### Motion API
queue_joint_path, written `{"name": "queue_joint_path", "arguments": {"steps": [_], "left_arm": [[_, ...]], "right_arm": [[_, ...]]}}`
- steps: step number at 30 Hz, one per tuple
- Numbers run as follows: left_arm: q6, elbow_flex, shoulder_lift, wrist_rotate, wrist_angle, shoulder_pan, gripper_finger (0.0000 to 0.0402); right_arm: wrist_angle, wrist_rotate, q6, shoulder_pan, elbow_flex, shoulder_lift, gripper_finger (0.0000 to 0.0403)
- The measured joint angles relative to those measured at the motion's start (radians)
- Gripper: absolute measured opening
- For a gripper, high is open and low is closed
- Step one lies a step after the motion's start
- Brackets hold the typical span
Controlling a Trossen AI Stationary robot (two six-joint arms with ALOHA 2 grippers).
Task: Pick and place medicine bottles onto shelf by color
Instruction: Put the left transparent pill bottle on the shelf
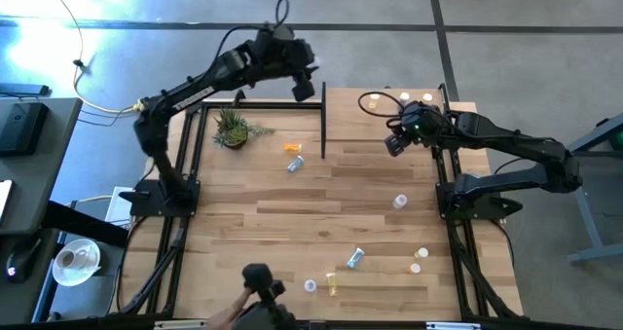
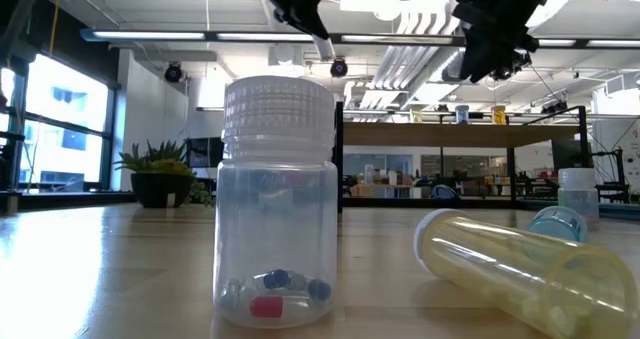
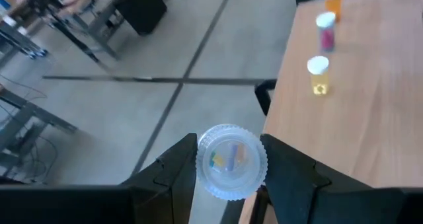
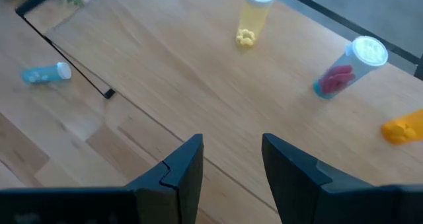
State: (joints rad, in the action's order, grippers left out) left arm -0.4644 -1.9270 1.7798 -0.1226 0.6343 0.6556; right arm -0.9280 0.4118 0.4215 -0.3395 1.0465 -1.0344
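left gripper (image 3: pixel 228 174) clamps a clear pill bottle (image 3: pixel 231 161) beyond the shelf (image 3: pixel 370 85) edge; right gripper (image 4: pixel 231 161) hovers above the shelf, jaws apart, empty.

You're looking at a robotics lab in an open, industrial-style office hall. Two arms are sitting bolted to a plank table (image 1: pixel 292 208) on a black frame, standing on a grey concrete floor (image 1: pixel 146 4) marked with dark lines. Cables (image 1: pixel 92 101) are trailing off to a side desk (image 1: pixel 29 145). Beyond the table, exposed ceiling ducts (image 2: pixel 420 19), strip lights, big windows (image 2: pixel 60 119) and workbenches with boxes (image 2: pixel 400 184) are showing.
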Motion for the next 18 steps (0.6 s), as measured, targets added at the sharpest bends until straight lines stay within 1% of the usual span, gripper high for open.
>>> {"name": "queue_joint_path", "arguments": {"steps": [4,8,13,18], "left_arm": [[0.005,-0.107,0.088,0.003,0.073,-0.003,0.0145],[0.016,-0.173,0.168,0.040,0.112,-0.010,0.0145],[0.048,-0.215,0.234,0.064,0.120,-0.027,0.0145],[0.061,-0.220,0.274,0.071,0.134,-0.050,0.0145]], "right_arm": [[-0.018,0.000,0.000,0.000,0.000,0.000,0.0147],[-0.019,0.000,-0.003,0.000,0.000,0.000,0.0147],[-0.027,0.001,-0.004,0.000,0.000,0.000,0.0147],[-0.034,0.001,-0.004,0.000,0.000,0.000,0.0147]]}}
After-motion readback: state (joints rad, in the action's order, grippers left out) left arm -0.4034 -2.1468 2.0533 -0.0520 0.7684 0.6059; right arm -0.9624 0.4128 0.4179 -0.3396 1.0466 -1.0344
